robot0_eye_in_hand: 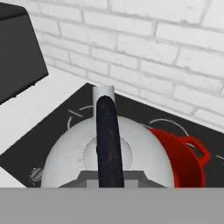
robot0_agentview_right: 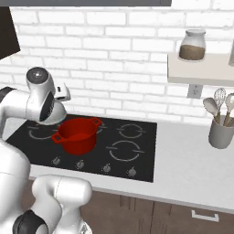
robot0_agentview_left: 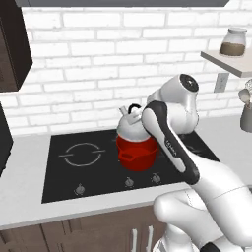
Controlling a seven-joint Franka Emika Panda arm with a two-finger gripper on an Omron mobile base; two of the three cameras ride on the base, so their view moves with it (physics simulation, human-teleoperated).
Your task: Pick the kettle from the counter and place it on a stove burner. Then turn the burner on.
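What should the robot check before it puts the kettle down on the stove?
1. Kettle held by the gripper: ok, it hangs in the air by its dark handle.
2. Kettle over the stove: ok.
3. Landing spot free: not ok, the red pot sits right beside or below the kettle.
4. Big burner ring free: ok, nothing on it.
5. Knobs reachable: ok, the front row is uncovered.
6. Kettle level: cannot tell.
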